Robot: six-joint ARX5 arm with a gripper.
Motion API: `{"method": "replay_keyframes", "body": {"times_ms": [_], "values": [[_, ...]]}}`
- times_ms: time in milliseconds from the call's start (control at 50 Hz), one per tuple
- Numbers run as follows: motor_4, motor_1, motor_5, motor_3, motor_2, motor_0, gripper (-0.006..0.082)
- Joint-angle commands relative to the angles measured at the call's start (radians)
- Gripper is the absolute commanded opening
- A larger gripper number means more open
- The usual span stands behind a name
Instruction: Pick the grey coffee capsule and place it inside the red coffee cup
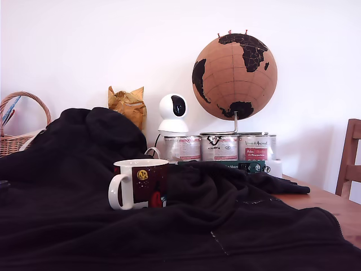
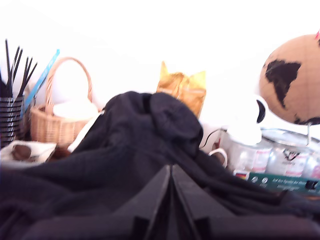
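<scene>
The gripper (image 2: 171,200) is only showing up in the wrist view, and its two dark fingers (image 2: 150,200) are pressing flat together along a single seam, so it's closed with nothing between them. It's sitting low and pointing out level over the black blanket (image 1: 186,226) toward the wicker basket (image 2: 60,117) and the cork globe (image 2: 292,80). The arm itself isn't showing in the exterior view. The red cup (image 1: 140,183) is standing upright on the blanket near the table's middle, handle toward the exterior view's left, silver tins (image 1: 220,148) behind it. I'm not spotting the grey capsule anywhere.
</scene>
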Motion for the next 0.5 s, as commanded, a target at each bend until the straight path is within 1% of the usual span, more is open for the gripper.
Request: {"method": "replay_keyframes", "body": {"times_ms": [0, 120, 180, 240, 300, 440, 480], "values": [[0.002, 0.084, -0.002, 0.006, 0.014, 0.002, 0.0071], [0.001, 0.244, 0.040, 0.061, 0.034, 0.002, 0.0386], [0.003, 0.325, 0.057, 0.088, 0.034, 0.002, 0.0486], [0.008, 0.415, 0.073, 0.111, 0.034, 0.002, 0.0536], [0.007, 0.500, 0.103, 0.147, 0.034, 0.002, 0.0563], [-0.031, 0.693, 0.136, 0.288, 0.034, 0.002, 0.0568], [-0.034, 0.747, 0.138, 0.326, 0.034, 0.003, 0.0585]]}}
